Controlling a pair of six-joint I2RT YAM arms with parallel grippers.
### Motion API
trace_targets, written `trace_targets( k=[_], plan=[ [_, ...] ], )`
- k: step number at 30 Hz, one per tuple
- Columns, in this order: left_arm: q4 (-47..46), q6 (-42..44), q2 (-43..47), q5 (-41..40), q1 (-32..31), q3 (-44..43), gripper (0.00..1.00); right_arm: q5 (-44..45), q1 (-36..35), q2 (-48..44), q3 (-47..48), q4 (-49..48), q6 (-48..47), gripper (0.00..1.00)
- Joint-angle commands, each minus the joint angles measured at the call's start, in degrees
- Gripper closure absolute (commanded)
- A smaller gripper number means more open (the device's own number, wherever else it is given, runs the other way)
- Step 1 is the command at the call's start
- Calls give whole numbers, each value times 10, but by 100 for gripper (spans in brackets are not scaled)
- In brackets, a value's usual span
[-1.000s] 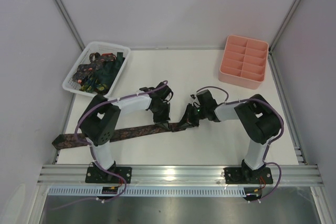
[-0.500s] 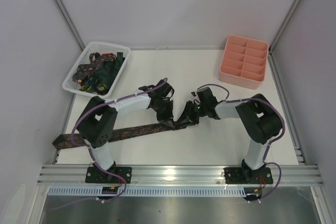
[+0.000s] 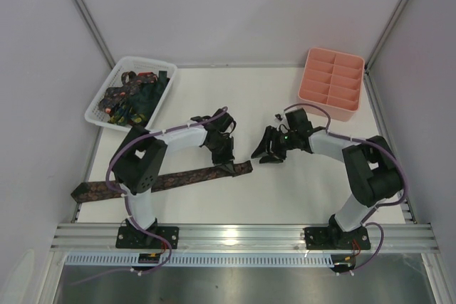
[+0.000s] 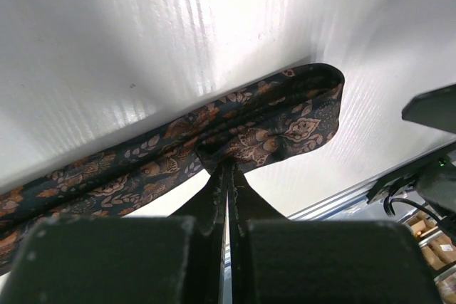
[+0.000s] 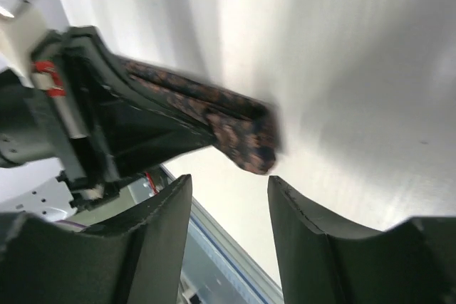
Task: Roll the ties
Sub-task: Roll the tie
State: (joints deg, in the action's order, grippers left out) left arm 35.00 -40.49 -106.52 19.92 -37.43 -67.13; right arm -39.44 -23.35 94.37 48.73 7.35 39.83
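– Near mid-table, where's the long brown patterned fabric necktie [image 3: 182,176]?
– Flat on white table [image 3: 285,197], folded end pinched by closed left gripper [image 3: 229,167]; right gripper [image 3: 265,154] parted, empty, just beside fold.

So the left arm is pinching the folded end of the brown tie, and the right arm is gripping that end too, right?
Not quite. The left gripper does pinch the brown tie at its folded end, but the right gripper is open and clear of the tie, not gripping it. The right wrist view shows this.
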Motion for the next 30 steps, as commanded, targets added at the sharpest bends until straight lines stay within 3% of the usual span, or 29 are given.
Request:
trace_targets(
  k=[1, 11, 19, 30],
  plan=[
    [-7, 9, -2, -1, 11, -24, 99, -43, 7, 33, 21, 52, -88, 46],
    [-3, 22, -18, 4, 20, -33, 100, -49, -6, 104, 30, -29, -107, 45],
    [-5, 25, -21, 6, 24, -30, 100, -31, -12, 146, 80, 6, -154, 41],
    [-3, 28, -22, 8, 32, -36, 100, -60, -42, 191, 102, -15, -155, 44]
  ],
)
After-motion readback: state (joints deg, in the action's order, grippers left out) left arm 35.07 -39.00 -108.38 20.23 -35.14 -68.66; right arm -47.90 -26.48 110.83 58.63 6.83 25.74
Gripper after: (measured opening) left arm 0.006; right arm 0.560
